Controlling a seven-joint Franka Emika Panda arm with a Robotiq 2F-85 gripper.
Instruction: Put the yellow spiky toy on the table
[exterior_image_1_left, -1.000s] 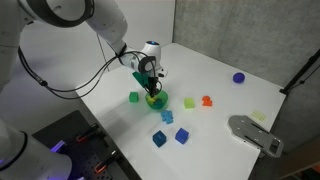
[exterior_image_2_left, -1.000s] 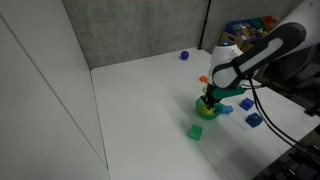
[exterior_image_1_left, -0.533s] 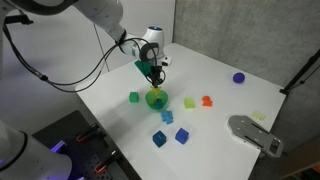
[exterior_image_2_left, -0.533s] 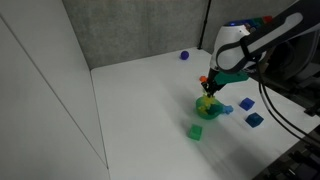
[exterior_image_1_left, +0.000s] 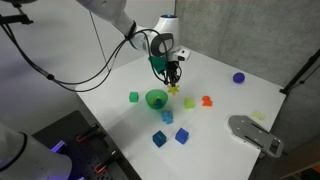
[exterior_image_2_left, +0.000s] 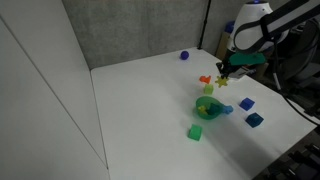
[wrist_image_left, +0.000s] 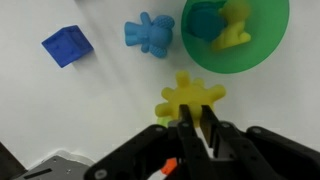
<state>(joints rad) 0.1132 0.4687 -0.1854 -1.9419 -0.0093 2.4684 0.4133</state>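
Toy (wrist_image_left: 193, 96) sits pinched in your gripper (wrist_image_left: 198, 120), over table (wrist_image_left: 80, 110), just beside bowl (wrist_image_left: 266, 40).

Wrist view: the spiky toy (wrist_image_left: 192, 96) sits mid-frame between the fingers of the gripper (wrist_image_left: 196, 128), just below the bowl (wrist_image_left: 265, 45), which fills the upper right and holds two small pieces. A figure (wrist_image_left: 150, 33) lies left of the bowl, with a cube (wrist_image_left: 67, 46) farther left (upper left of frame). In an exterior view the gripper (exterior_image_1_left: 173, 80) hangs up and right of the bowl (exterior_image_1_left: 149, 97) over the table (exterior_image_1_left: 215, 65) — a ball (exterior_image_1_left: 238, 77) lies well apart at right.
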